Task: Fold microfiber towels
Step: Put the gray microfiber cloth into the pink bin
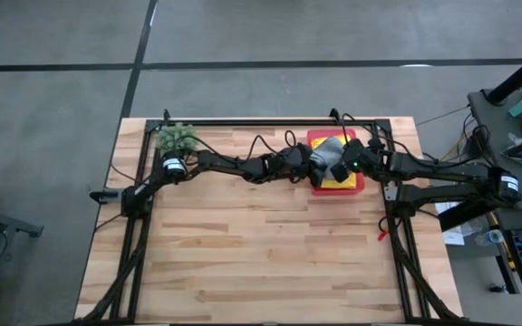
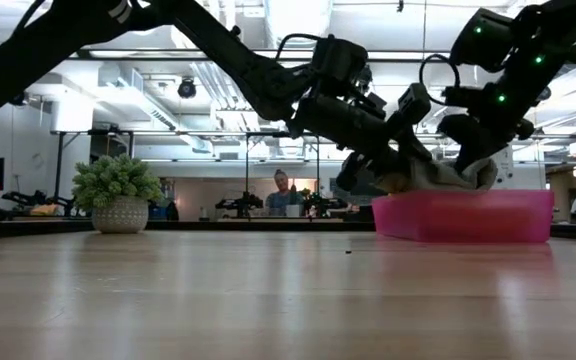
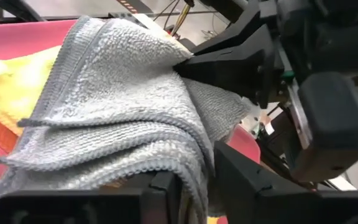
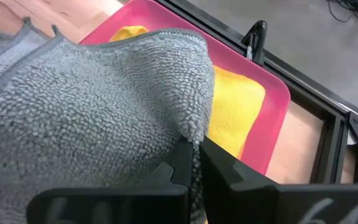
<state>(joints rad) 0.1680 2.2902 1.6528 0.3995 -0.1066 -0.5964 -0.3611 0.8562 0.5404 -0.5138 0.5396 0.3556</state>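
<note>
A grey microfiber towel [image 1: 327, 151], loosely folded, is draped over the pink tray [image 1: 359, 187] at the table's far right. A yellow towel [image 4: 235, 106] lies flat in the tray under it. My right gripper [image 4: 193, 158] reaches in from the table's right and is shut on the grey towel. My left gripper [image 3: 196, 186] comes from the left. Its fingers stand narrowly apart with the towel's folded, hanging edge [image 3: 197, 168] between them. In the low view the grey towel [image 2: 453, 178] sags onto the tray's rim. My left gripper has several layers of the grey towel's folded edge [image 3: 194, 177] lying between its parted fingers; whether they still touch it I cannot tell. My right gripper pinches a bunched fold of the grey towel [image 4: 194, 134] between its two fingers, slanting down from the table's right. The same hold shows in the left wrist view at the towel's far corner [image 3: 180, 62]. The cloth spreads away from it, slack, over the tray.
A spiky green potted plant [image 1: 177, 138] stands at the far left corner. The black frame rail [image 1: 270, 120] runs along the far edge, behind the tray. Bare wood [image 1: 261, 244] covers the near half of the table. A person [image 2: 282, 190] sits far behind the table.
</note>
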